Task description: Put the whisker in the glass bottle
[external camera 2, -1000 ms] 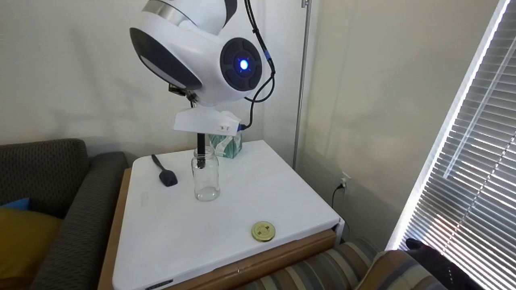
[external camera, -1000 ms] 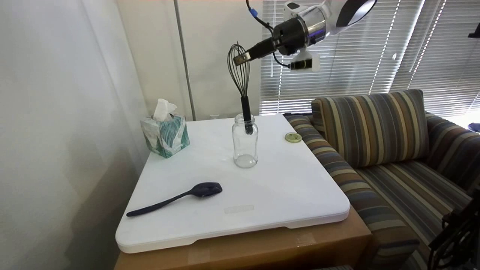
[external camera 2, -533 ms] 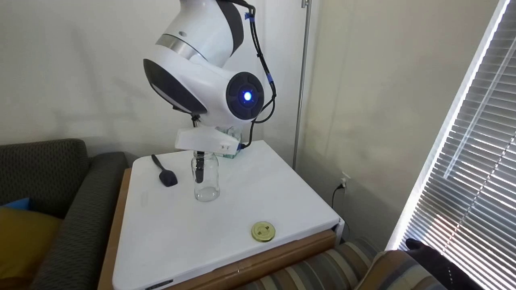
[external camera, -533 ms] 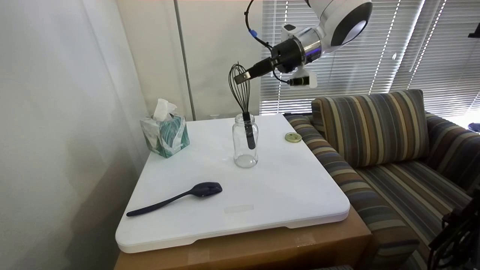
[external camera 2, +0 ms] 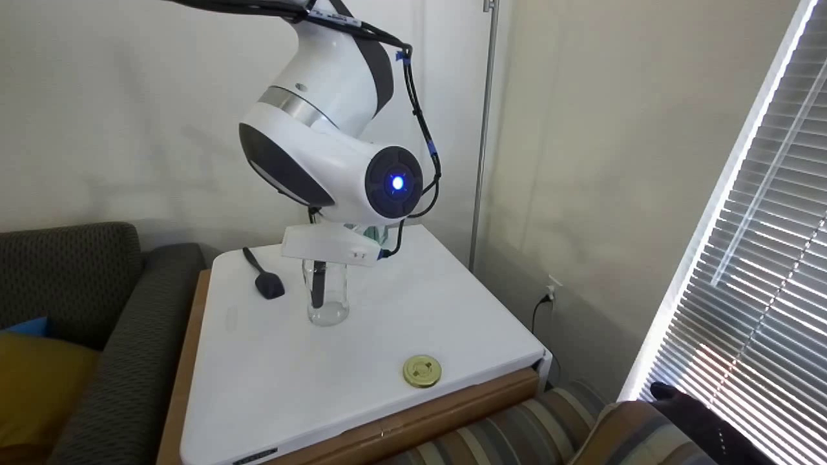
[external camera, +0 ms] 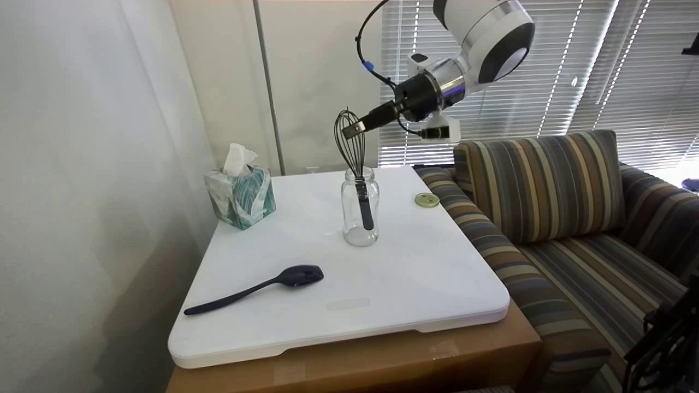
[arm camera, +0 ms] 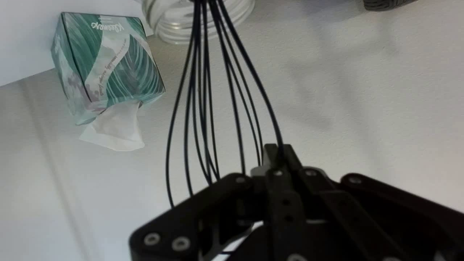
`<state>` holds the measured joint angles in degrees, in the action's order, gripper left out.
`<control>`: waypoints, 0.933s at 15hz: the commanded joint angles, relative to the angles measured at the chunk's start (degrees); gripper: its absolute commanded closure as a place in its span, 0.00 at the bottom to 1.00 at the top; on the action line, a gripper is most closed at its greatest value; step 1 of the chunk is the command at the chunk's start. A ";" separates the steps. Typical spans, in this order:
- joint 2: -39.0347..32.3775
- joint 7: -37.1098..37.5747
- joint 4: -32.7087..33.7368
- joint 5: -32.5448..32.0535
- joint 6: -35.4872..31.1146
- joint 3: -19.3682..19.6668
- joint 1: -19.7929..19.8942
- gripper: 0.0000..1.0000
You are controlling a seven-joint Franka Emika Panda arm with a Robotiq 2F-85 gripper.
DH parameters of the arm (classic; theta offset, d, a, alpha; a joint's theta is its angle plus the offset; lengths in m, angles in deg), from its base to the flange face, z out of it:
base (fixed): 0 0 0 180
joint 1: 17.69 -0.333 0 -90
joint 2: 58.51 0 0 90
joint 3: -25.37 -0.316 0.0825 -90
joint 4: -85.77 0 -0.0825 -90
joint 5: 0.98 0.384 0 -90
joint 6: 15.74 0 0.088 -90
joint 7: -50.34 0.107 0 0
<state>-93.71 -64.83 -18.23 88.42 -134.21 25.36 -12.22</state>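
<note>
My jaws grip the whisker [external camera: 358, 172], its handle inside the glass bottle [external camera: 351, 214], well within the edges of the surface [external camera: 426, 262].

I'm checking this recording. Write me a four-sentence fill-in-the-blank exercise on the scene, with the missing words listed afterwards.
1. The tool grips the whisk by its looped black _____.
2. Of the whisk's two ends, the _____ end is inside the glass bottle.
3. A white _____ sticks up from the teal-and-white box.
4. The round lid lies on a tabletop coloured _____.
Missing words: wires; handle; tissue; white.
</note>
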 commanded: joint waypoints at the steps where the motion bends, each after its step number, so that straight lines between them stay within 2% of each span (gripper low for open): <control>1: -1.62 -0.60 0.93 0.55 1.38 0.95 -0.22 0.99; 13: -3.63 -0.21 1.01 0.27 1.33 1.23 -0.23 0.99; 14: -3.64 -0.31 1.07 0.20 1.44 1.23 -0.24 0.94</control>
<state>-96.35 -64.81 -18.04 88.42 -134.04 25.65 -12.22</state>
